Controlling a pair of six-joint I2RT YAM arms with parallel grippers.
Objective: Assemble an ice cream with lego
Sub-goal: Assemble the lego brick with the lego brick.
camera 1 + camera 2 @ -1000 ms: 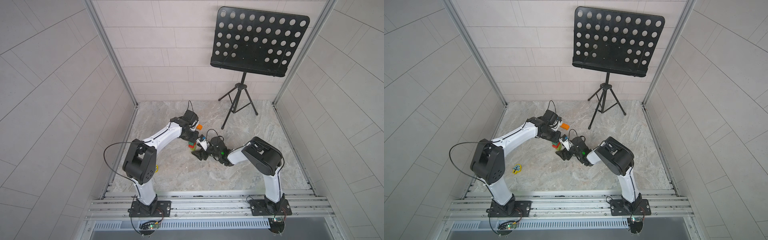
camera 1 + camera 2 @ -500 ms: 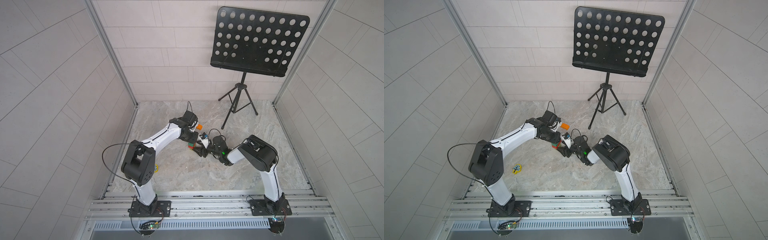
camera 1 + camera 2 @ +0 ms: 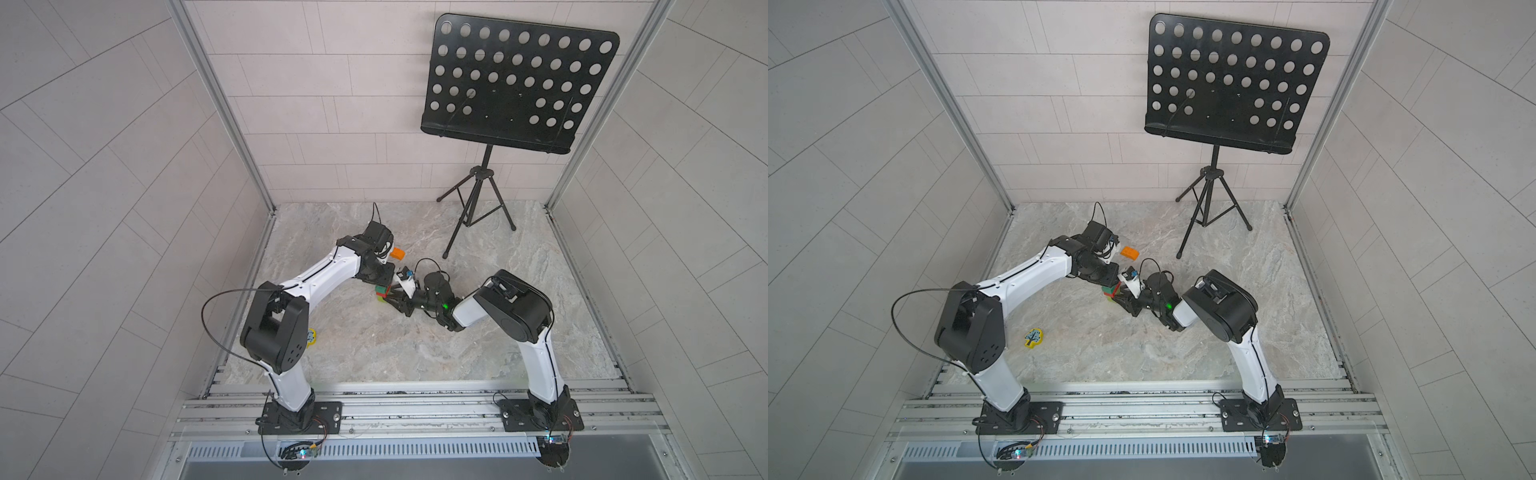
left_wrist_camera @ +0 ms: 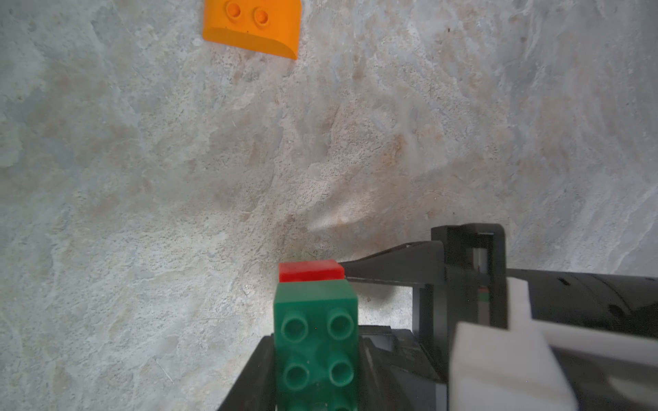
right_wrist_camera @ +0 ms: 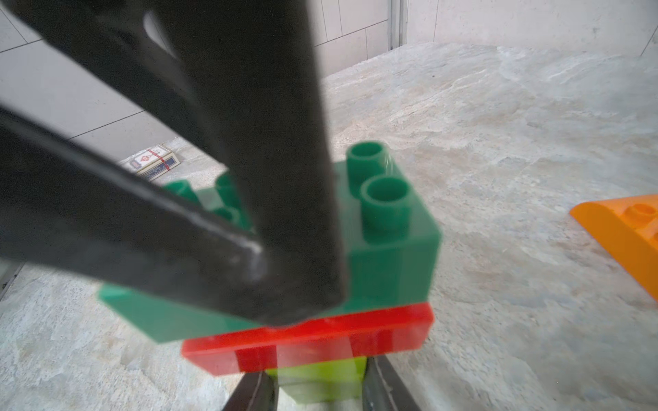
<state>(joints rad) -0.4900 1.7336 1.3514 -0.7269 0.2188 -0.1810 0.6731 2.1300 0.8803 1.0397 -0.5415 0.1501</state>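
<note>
The partial ice cream point(image 3: 382, 291) point(image 3: 1112, 291) stands mid-table: a lime-green stem point(image 5: 320, 377), then a red brick point(image 5: 320, 341) point(image 4: 309, 270), with a dark green brick point(image 4: 315, 320) point(image 5: 391, 256) on top. From above, my left gripper point(image 4: 315, 359) point(image 3: 380, 282) is shut on the dark green brick. My right gripper point(image 5: 320, 391) point(image 3: 392, 297) comes in low from the side, its fingers pressed on both sides of the lime-green stem. A loose orange rounded brick point(image 3: 398, 253) point(image 3: 1129, 252) point(image 4: 251, 26) point(image 5: 626, 227) lies just behind the stack.
A black music stand point(image 3: 515, 83) on a tripod point(image 3: 478, 212) stands at the back right. A flat yellow piece point(image 3: 1033, 336) lies near the left arm's base. A small card box point(image 5: 153, 163) sits by the wall. Aluminium rails point(image 3: 415, 405) run along the front.
My right gripper has moved in toward the stack and its jaws have closed around the lime-green stem. The left gripper has kept its grip on the dark green brick.
</note>
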